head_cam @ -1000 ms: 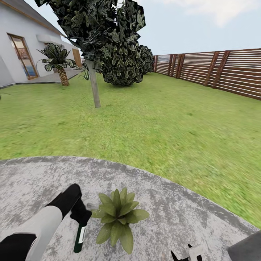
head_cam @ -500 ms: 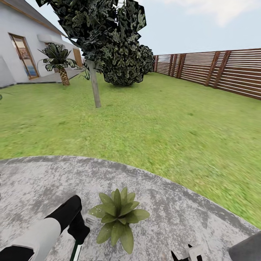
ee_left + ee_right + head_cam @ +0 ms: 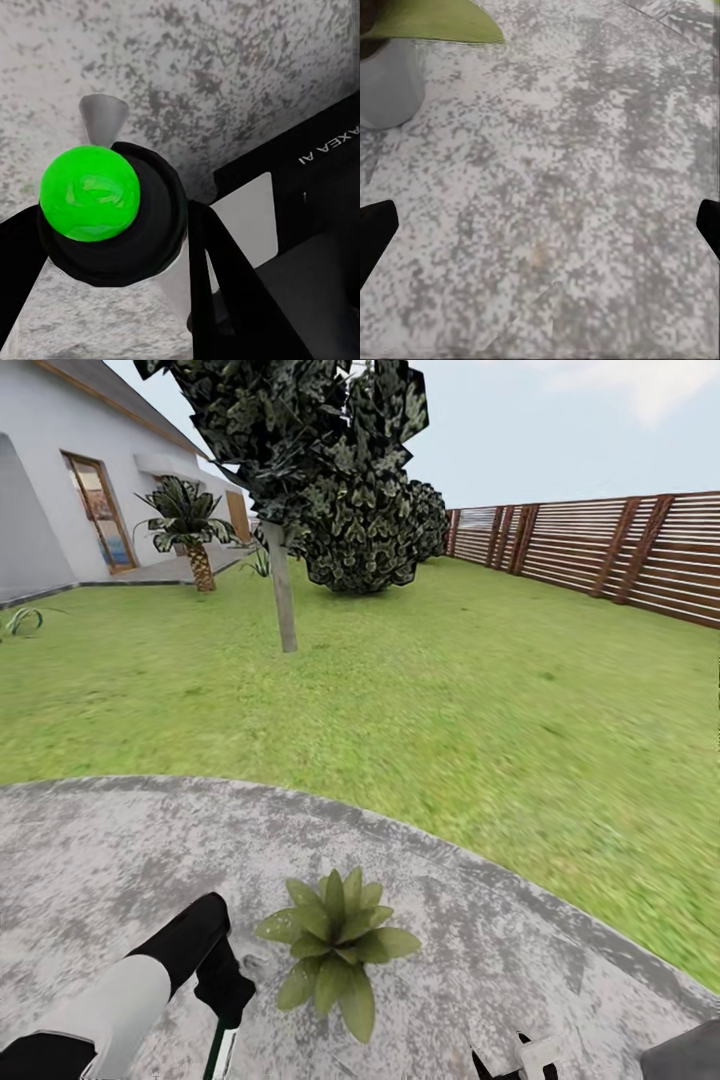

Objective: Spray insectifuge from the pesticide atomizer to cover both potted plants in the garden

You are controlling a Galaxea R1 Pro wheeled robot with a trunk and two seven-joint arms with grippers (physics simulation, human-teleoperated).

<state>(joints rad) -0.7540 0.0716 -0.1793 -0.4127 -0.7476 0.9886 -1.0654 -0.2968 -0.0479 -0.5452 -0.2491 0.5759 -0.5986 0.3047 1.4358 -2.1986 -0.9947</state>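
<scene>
While the head cam has panned slightly since 1 s ago, the left gripper (image 3: 112, 225) stays clamped on the pesticide atomizer (image 3: 222, 1048), now lower, just beside the potted plant (image 3: 335, 940) on the paving (image 3: 90, 860). Spraying is judged imminent. Right gripper (image 3: 540, 225) fingers are held apart.

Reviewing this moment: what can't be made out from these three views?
- Atomizer body: in the head view cut by the bottom edge and hidden behind the left gripper; the left wrist view gives just its green cap and nozzle.
- Potted plant pot: hidden under its leaves in the head view.
- Right gripper: cut by the bottom edge there; fingertips barely show at the right wrist view's edges.
</scene>
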